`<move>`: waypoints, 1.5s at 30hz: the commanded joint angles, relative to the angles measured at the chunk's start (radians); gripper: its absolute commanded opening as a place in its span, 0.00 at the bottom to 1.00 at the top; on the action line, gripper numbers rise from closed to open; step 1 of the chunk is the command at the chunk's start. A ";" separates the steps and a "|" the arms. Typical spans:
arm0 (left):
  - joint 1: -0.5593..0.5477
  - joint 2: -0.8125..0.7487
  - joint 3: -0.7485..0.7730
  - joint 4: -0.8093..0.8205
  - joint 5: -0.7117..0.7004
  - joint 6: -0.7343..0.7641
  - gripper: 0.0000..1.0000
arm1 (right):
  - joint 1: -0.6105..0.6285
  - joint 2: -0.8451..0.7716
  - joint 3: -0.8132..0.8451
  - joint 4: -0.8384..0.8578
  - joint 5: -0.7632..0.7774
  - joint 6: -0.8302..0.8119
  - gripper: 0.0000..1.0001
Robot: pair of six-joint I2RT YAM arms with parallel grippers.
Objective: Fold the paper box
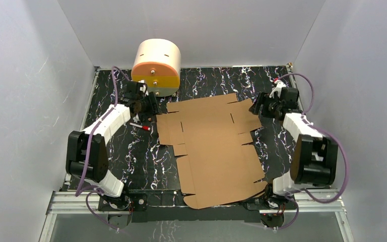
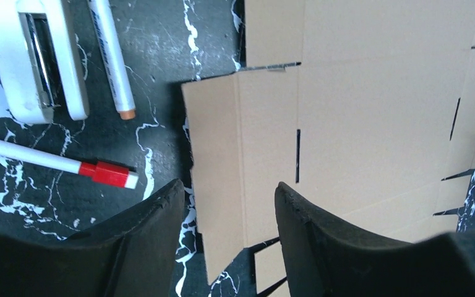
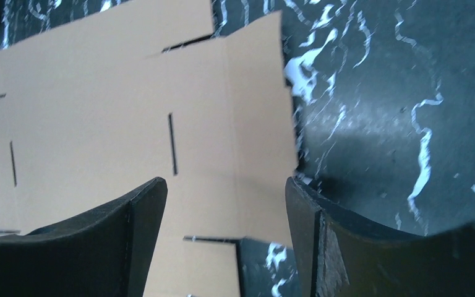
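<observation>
The paper box (image 1: 215,146) is a flat brown cardboard sheet with flaps and slots, lying unfolded on the black marbled table. My left gripper (image 1: 150,112) hovers at the sheet's far left flap (image 2: 235,161). Its jaws stand open with nothing between them, and the flap's edge shows in the gap (image 2: 230,204). At the far right flap (image 3: 247,124) my right gripper (image 1: 258,107) stands open too, over the flap's outer edge (image 3: 226,198), holding nothing.
A cream cylinder (image 1: 156,65) with an orange and yellow front stands at the back left. A red-capped marker (image 2: 68,164), a white pen (image 2: 111,55) and a white device (image 2: 34,55) lie left of the sheet. Grey walls enclose the table (image 1: 141,156).
</observation>
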 commanded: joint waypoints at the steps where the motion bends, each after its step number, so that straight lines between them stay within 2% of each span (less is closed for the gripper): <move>1: 0.030 0.020 -0.005 0.034 0.078 0.014 0.54 | -0.030 0.130 0.127 0.065 -0.048 -0.040 0.79; 8: 0.032 0.024 -0.046 0.060 0.076 0.075 0.56 | -0.062 0.340 0.233 0.069 -0.142 -0.060 0.75; 14: 0.032 0.002 -0.056 0.053 0.020 0.107 0.58 | -0.076 0.431 0.272 0.026 -0.231 -0.076 0.62; 19: 0.032 -0.006 -0.056 0.050 0.018 0.112 0.58 | -0.081 0.398 0.205 0.034 -0.289 -0.079 0.42; 24: 0.033 -0.008 -0.052 0.056 0.047 0.109 0.58 | -0.084 0.354 0.123 0.032 -0.352 -0.080 0.10; 26: 0.032 -0.015 -0.053 0.063 0.056 0.102 0.58 | -0.084 0.330 0.089 0.033 -0.360 -0.076 0.01; 34: 0.035 -0.017 -0.007 0.066 0.112 0.043 0.58 | -0.085 0.201 -0.013 0.089 -0.400 0.056 0.00; 39: 0.038 -0.049 -0.014 0.073 0.103 0.033 0.58 | -0.076 0.162 0.024 0.154 -0.375 0.170 0.00; 45: 0.041 -0.090 -0.047 0.078 0.056 0.044 0.58 | -0.056 0.205 0.113 0.195 -0.292 0.282 0.00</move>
